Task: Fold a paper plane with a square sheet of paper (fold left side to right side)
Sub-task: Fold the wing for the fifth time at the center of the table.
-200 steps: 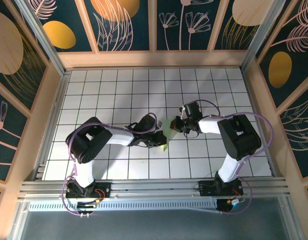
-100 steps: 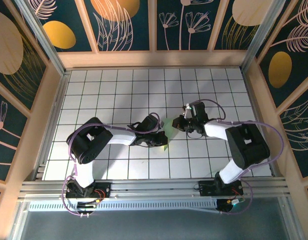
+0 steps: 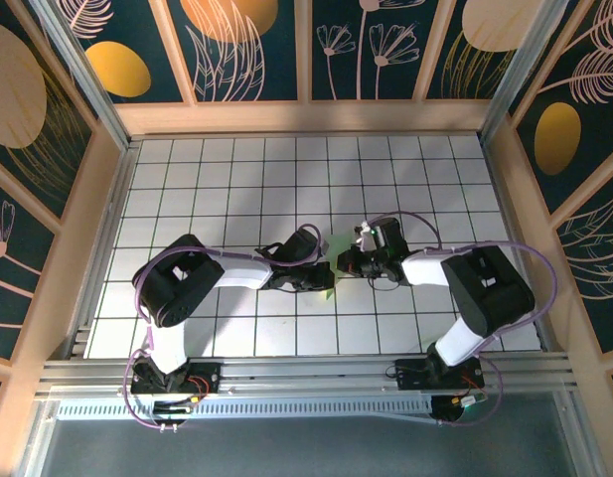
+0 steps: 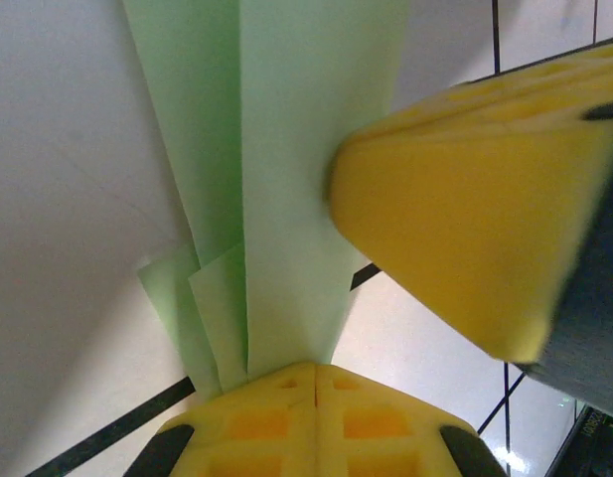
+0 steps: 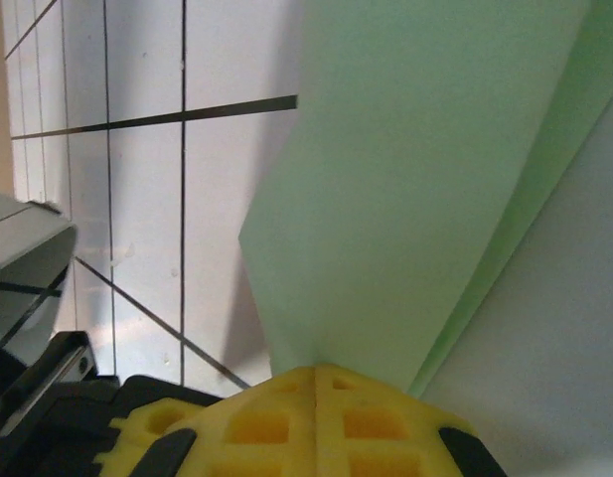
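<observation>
The right tool (image 3: 348, 260), shut on the paper plane (image 3: 333, 246), has slid lower-left toward the left tool (image 3: 319, 270), which pinches it too, likely creasing.

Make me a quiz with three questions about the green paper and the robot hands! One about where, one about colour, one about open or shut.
1. Where on the table is the folded paper?
A. In the far left corner
B. Near the middle, between the two grippers
C. At the far right edge

2. What colour is the paper?
A. Pale green
B. Red
C. Blue

3. How do the left gripper and the right gripper stand?
A. Both wide open
B. One open, one shut
C. Both shut

Answers:
1 B: the top view shows it between the two arm tips, mid-table.
2 A: both wrist views show pale green paper.
3 C: in each wrist view the yellow fingers meet with no gap.
</observation>
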